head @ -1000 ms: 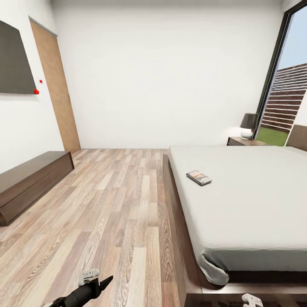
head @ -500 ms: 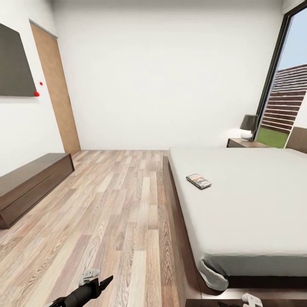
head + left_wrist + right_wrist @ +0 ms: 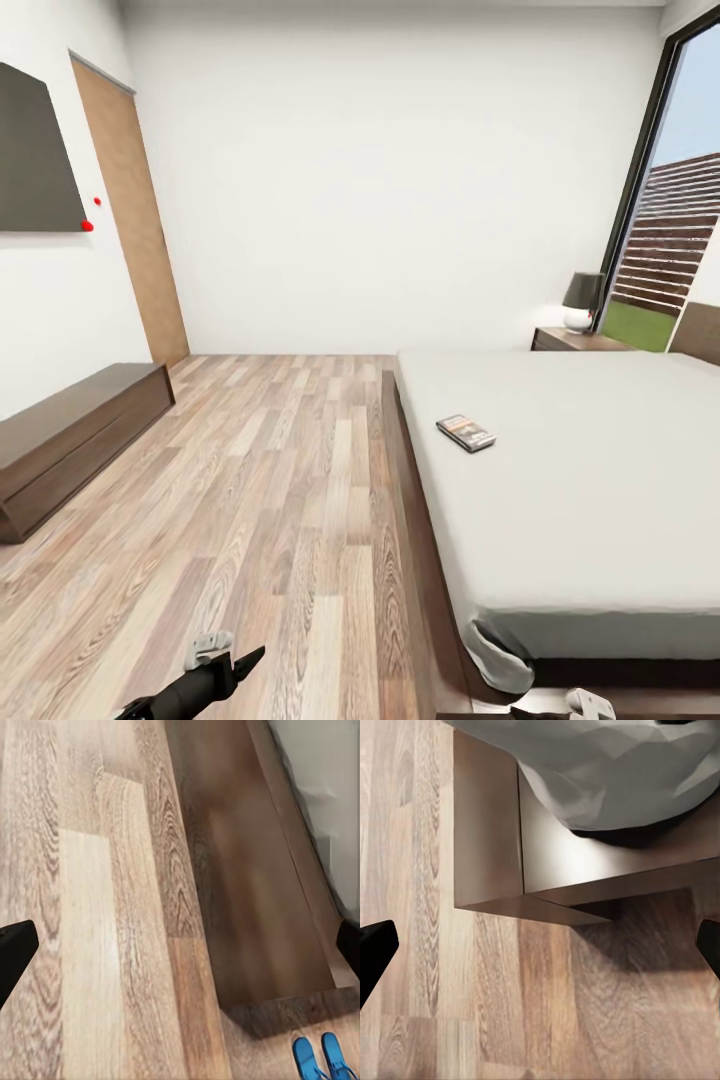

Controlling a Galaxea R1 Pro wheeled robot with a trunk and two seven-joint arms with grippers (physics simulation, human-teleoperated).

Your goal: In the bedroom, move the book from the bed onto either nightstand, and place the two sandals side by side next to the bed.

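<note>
I stood at the near left corner of the bed [image 3: 600, 480], in the bedroom, with both arms low and nothing in either hand. My left gripper [image 3: 180, 945] hung spread wide over the plank floor [image 3: 260, 480], its 2 dark fingertips at opposite edges of the wrist view, and my right gripper [image 3: 540, 945] was spread the same way above the bed frame's corner. The book [image 3: 466, 433] lay flat on the mattress near the bed's left edge, well beyond my reach. The 2 sandals [image 3: 322, 1059] lay side by side on the floor just past the frame's corner. The nightstand [image 3: 575, 340] stood at the far side under a lamp [image 3: 582, 300]. To do it well, I judged I should roll along the bed's left side until the book sat squarely under 1 hand, then come down flat and pinch it across its thin edges.
</note>
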